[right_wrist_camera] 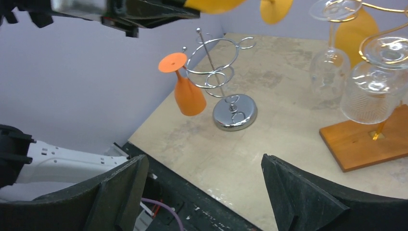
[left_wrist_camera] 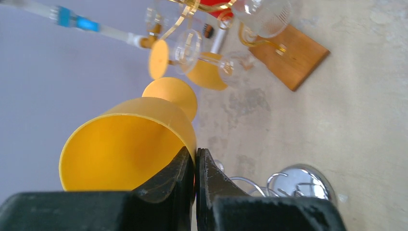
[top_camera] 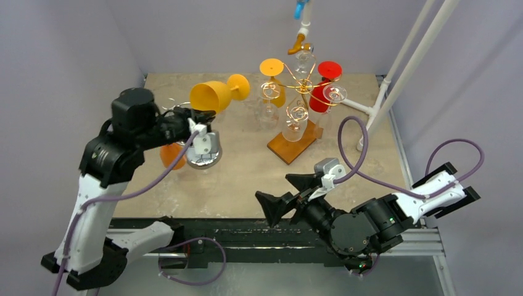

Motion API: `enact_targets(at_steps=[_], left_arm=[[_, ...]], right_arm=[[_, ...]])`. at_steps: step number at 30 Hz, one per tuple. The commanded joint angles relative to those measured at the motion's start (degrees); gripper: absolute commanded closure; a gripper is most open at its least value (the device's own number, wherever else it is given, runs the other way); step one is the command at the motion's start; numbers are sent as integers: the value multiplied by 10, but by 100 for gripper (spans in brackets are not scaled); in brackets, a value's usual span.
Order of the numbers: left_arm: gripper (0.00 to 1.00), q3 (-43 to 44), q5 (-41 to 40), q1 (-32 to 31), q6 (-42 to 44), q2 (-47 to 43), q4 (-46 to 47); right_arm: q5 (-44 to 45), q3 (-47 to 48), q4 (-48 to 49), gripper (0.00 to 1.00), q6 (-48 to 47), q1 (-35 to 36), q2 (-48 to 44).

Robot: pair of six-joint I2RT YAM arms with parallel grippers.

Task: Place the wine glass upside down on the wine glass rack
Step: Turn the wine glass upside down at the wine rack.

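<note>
A yellow wine glass [top_camera: 213, 95] is held on its side in the air, bowl to the left and foot to the right. My left gripper [top_camera: 195, 116] is shut on the bowl's rim, one finger inside the bowl [left_wrist_camera: 125, 149] and one outside. Just below it stands a chrome wire wine glass rack [top_camera: 203, 157] with a round base [left_wrist_camera: 300, 180]. An orange glass [right_wrist_camera: 188, 96] hangs upside down from it. My right gripper [right_wrist_camera: 204, 159] is open and holds nothing, high over the table's near edge [top_camera: 274, 188].
A gold wire rack on a wooden base [top_camera: 293, 145] stands mid-table, with clear, yellow and red glasses [top_camera: 321, 95] hanging from it. White pipes [top_camera: 395, 80] lean at the back right. A dark rail [top_camera: 247, 225] runs along the near edge.
</note>
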Motion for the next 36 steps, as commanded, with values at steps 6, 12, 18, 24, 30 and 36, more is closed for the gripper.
enact_targets(at_steps=[6, 12, 18, 24, 30, 36], left_arm=[[100, -79, -27, -3, 4, -203, 291], [100, -133, -9, 9, 111, -274, 368], [100, -201, 60, 36, 257, -326, 432], [100, -235, 100, 47, 357, -353, 439], [100, -264, 127, 47, 460, -372, 415], [100, -287, 133, 48, 528, -380, 406]], right_arm=[[-270, -56, 400, 1, -32, -131, -11], [-447, 14, 572, 1, -89, -176, 70], [-552, 66, 667, 1, -94, -212, 145], [-613, 117, 640, 1, -53, -250, 179], [-631, 135, 626, 1, -40, -283, 196], [-668, 155, 626, 1, -11, -320, 222]])
